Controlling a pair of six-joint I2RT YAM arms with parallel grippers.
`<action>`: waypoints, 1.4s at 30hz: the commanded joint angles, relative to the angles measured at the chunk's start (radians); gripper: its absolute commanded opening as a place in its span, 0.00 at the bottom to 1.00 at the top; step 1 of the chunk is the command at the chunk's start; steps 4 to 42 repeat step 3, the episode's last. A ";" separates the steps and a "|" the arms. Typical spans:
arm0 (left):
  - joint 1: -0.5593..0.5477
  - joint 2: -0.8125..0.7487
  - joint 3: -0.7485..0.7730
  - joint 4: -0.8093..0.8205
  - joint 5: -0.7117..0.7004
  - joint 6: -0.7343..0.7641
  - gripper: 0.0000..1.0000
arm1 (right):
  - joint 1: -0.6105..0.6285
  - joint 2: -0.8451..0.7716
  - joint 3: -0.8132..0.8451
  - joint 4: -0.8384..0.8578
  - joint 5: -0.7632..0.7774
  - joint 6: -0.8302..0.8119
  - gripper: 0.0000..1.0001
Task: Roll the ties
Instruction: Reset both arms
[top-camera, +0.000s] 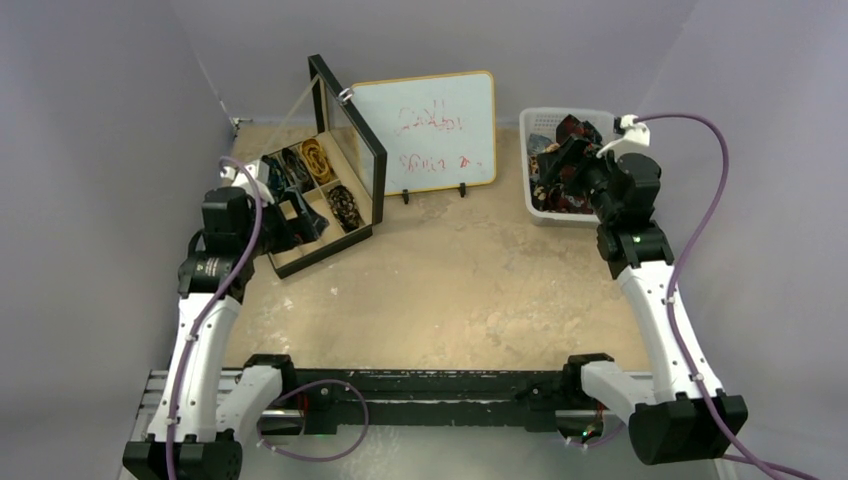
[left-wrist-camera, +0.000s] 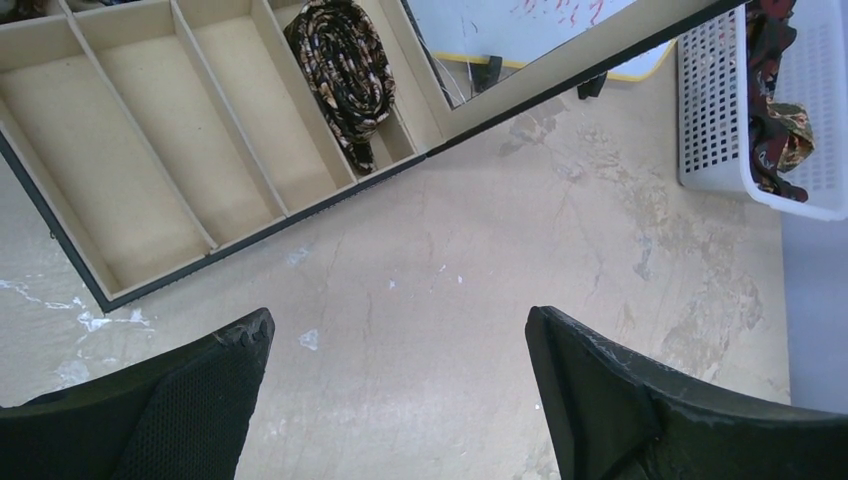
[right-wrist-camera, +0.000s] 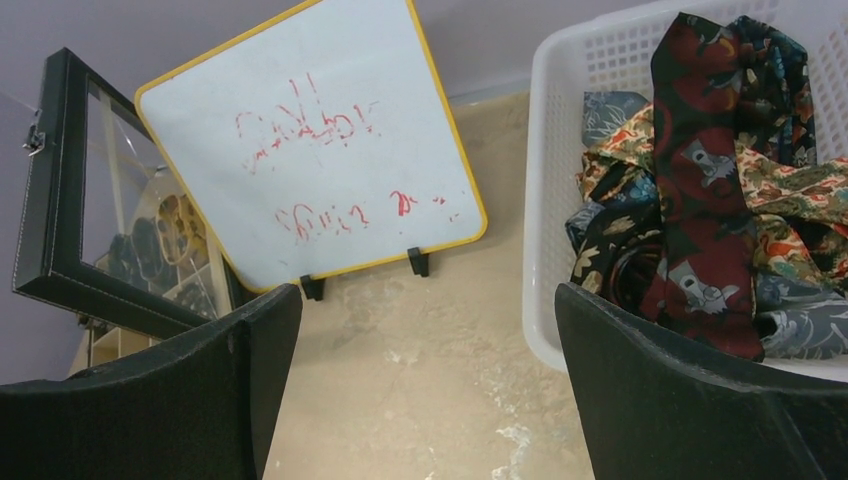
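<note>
Left pincer (left-wrist-camera: 400, 318) and right pincer (right-wrist-camera: 425, 300) gape empty; tangled ties (right-wrist-camera: 705, 180) in the basket (right-wrist-camera: 545, 150) could lift out clumped.

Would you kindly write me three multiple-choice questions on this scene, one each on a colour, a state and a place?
1. The frame of the whiteboard is:
A. green
B. yellow
C. black

2. The left gripper is:
A. shut on a tie
B. shut and empty
C. open and empty

3. The loose ties lie:
A. in the white basket
B. on the whiteboard
C. in the left gripper

Answers:
1. B, a yellow edge runs round the board.
2. C, its jaws stand apart with nothing between them.
3. A, the heap sits inside the basket walls.
</note>
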 joint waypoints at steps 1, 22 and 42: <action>0.005 -0.012 0.025 0.012 -0.013 0.006 0.96 | -0.001 -0.012 0.008 0.012 -0.016 0.007 0.99; 0.005 -0.011 0.030 0.009 -0.026 0.005 0.96 | 0.000 -0.011 0.008 0.010 -0.015 0.007 0.99; 0.005 -0.011 0.030 0.009 -0.026 0.005 0.96 | 0.000 -0.011 0.008 0.010 -0.015 0.007 0.99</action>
